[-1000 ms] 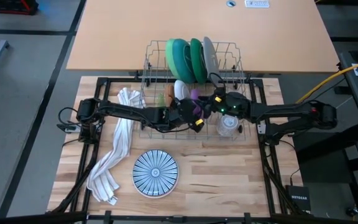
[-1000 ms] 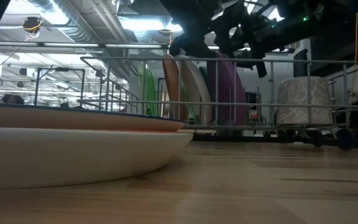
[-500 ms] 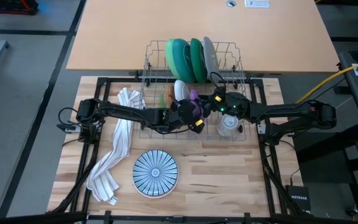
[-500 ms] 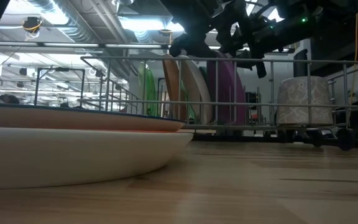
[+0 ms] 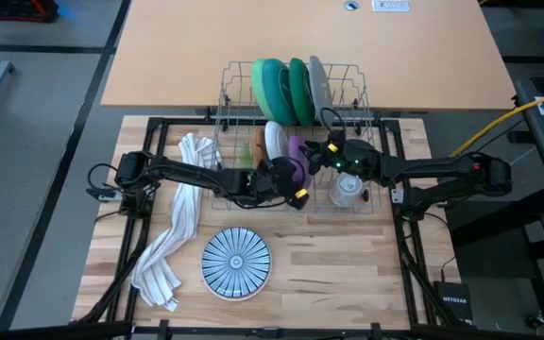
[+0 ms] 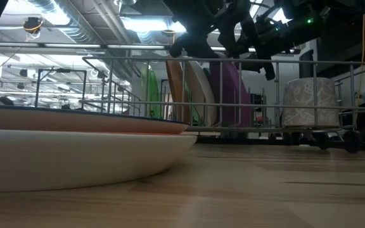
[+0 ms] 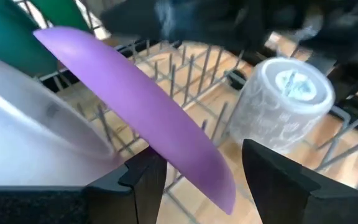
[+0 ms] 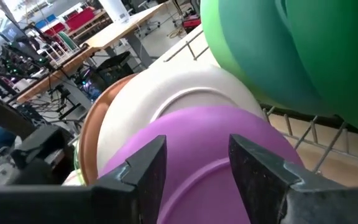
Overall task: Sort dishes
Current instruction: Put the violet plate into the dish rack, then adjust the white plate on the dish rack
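Purple plate (image 5: 297,151) stands on edge in the rack (image 5: 244,194) (slots keep it upright), straddled by the parted left claw (image 7: 201,171), with the parted right claw (image 8: 194,165) beside its flat face, neither clamped.

One wire dish rack (image 5: 227,104) stands on the wooden counter (image 5: 348,269). It holds seven dishes: one light green bowl (image 5: 270,85), one teal bowl (image 5: 298,87), one grey plate (image 5: 317,80), one white plate (image 5: 274,138), one purple plate (image 5: 297,151), one orange plate (image 5: 258,146), and one white patterned cup (image 5: 347,188). One blue-and-white striped plate (image 5: 236,262) and one white striped cloth towel (image 5: 173,227) lie outside it.
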`<state>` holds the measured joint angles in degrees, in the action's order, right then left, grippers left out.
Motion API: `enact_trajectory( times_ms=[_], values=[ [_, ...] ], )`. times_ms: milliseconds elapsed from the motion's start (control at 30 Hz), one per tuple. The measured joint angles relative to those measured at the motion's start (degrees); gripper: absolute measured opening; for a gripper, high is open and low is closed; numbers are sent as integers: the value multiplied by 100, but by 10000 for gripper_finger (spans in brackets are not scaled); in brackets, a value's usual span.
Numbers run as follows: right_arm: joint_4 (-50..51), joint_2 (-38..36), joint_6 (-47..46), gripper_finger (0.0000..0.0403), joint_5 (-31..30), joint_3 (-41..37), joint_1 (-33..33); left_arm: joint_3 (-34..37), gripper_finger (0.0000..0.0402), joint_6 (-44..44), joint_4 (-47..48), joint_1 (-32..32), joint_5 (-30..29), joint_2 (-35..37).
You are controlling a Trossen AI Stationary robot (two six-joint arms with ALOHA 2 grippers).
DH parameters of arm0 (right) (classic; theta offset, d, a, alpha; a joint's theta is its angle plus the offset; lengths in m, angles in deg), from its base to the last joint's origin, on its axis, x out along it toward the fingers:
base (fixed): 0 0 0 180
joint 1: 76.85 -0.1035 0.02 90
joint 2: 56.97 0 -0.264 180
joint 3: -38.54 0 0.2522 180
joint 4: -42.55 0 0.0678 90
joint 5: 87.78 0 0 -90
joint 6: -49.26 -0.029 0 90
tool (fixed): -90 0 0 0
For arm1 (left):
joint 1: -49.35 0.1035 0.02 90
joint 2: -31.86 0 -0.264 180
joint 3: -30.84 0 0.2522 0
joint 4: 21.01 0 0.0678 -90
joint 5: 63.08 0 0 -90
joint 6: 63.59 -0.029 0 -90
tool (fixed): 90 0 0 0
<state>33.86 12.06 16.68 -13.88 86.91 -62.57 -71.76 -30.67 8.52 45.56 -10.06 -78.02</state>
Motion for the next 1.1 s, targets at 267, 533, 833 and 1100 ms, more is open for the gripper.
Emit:
enact_trajectory(
  times_ms=[267, 533, 833, 1100],
  values=[
    [-8, -328, 322, 179, -459, 7, 0, 0, 196, -9, 349, -173, -12, 165],
    [61, -750, 330, 179, -373, 9, 0, 0, 196, -81, 584, -267, -38, 440],
    [339, -1003, 178, 179, 571, 15, -7, -2, 196, -154, 985, -251, -1185, 842],
    [356, -1003, 103, 179, 582, 15, -7, -2, 196, -466, 916, 318, -2112, 881]
  ],
)
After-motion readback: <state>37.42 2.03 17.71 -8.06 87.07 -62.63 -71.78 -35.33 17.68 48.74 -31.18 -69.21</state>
